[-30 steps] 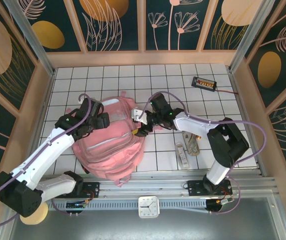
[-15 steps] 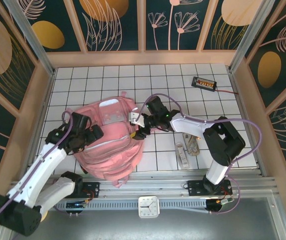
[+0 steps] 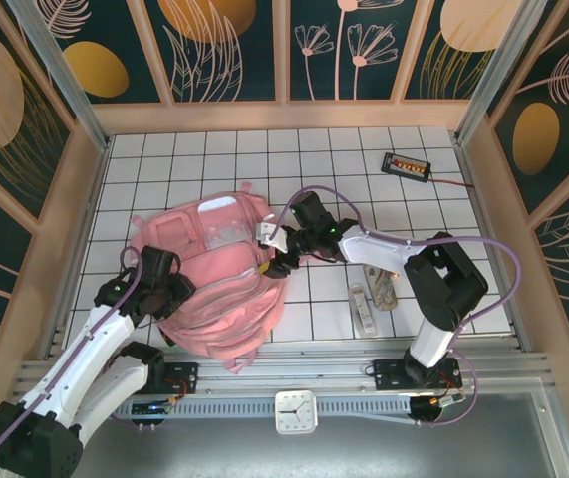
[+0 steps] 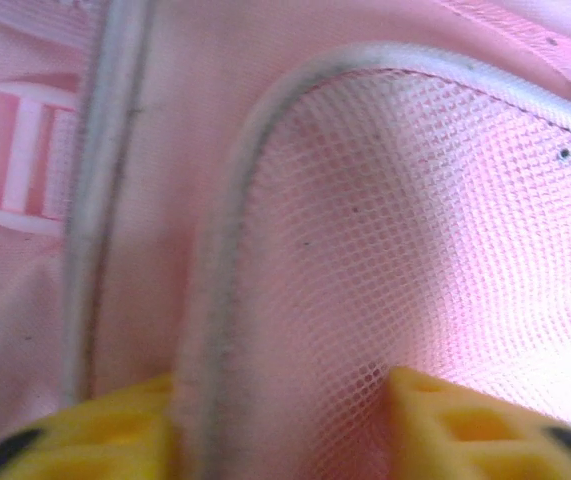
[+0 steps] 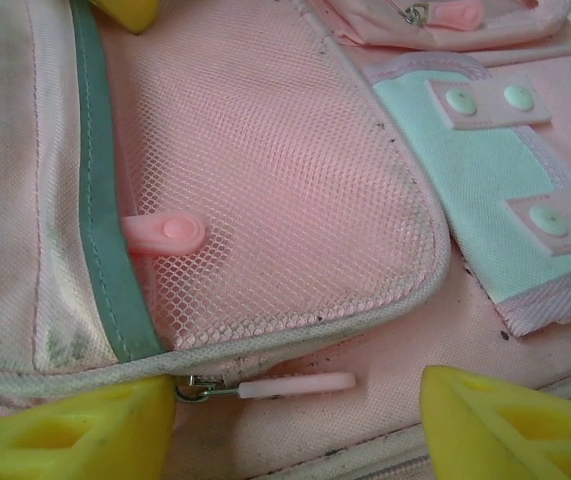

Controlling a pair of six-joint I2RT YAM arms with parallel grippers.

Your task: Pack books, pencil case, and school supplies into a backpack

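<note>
**Both tools at the backpack, apparently setting up to unzip it**

The backpack (image 3: 219,289) lies flat mid-table, just ahead of the arm bases. The left tool (image 4: 280,420) sits at its left flank, narrowed astride the piped rim of a mesh pocket, probably to anchor the bag; I cannot tell whether it truly pinches the fabric. The right tool (image 5: 295,400) stands wide and empty at the bag's right edge, with the pink zipper pull (image 5: 295,384) between its fingers (well placed for a pull). The whitish bar (image 3: 363,307) and cord bundle (image 3: 379,284) lie on the table (image 3: 264,159) to the right.
</note>
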